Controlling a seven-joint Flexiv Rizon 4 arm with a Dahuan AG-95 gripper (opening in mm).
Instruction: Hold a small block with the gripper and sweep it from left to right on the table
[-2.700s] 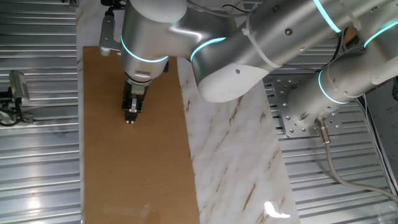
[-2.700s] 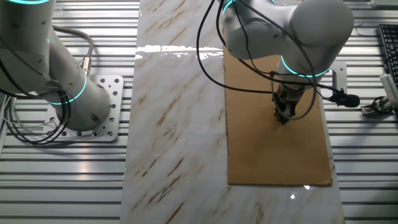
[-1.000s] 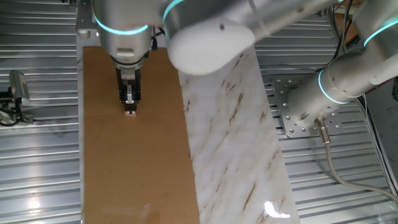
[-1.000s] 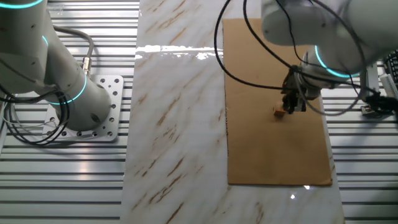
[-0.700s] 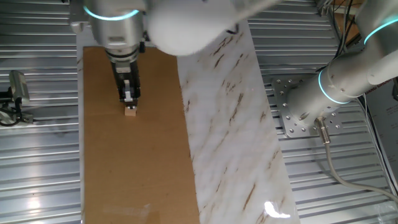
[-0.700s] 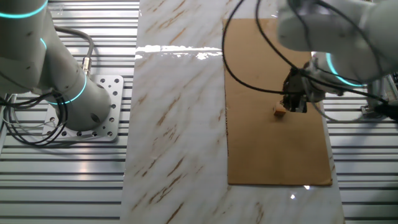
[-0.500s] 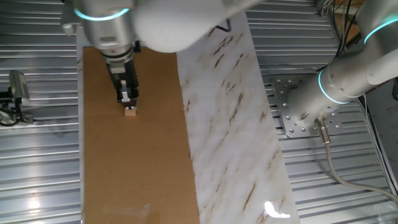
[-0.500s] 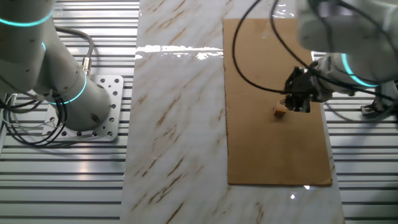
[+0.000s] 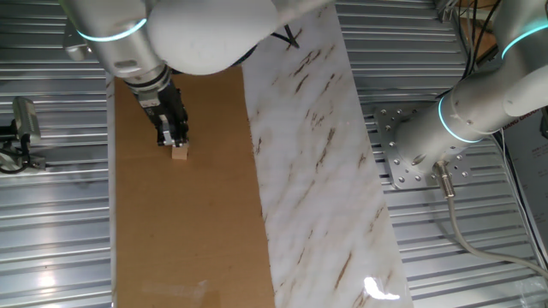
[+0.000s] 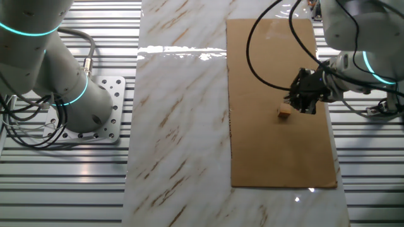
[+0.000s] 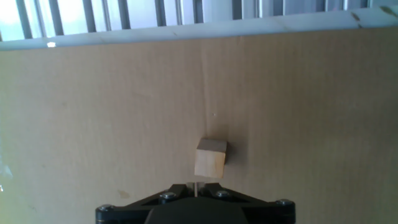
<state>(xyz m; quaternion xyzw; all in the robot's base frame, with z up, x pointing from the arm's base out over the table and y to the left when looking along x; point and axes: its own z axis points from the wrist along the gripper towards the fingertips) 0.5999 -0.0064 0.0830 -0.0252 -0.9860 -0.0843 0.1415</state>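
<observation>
A tiny pale wooden cube, the small block (image 9: 180, 153), sits alone on the brown panel of the table (image 9: 197, 248), near that panel's middle and well away from the white marble panel (image 10: 177, 126). The black gripper (image 9: 170, 135), on a bulky silver arm tilted away from upright, hangs just beside and above the block without holding it. In the hand view the block (image 11: 210, 159) lies free just ahead of the gripper base. The fingers are nearly closed. Judging by this, the block sits released, so the sweep looks either finished or not yet begun.
</observation>
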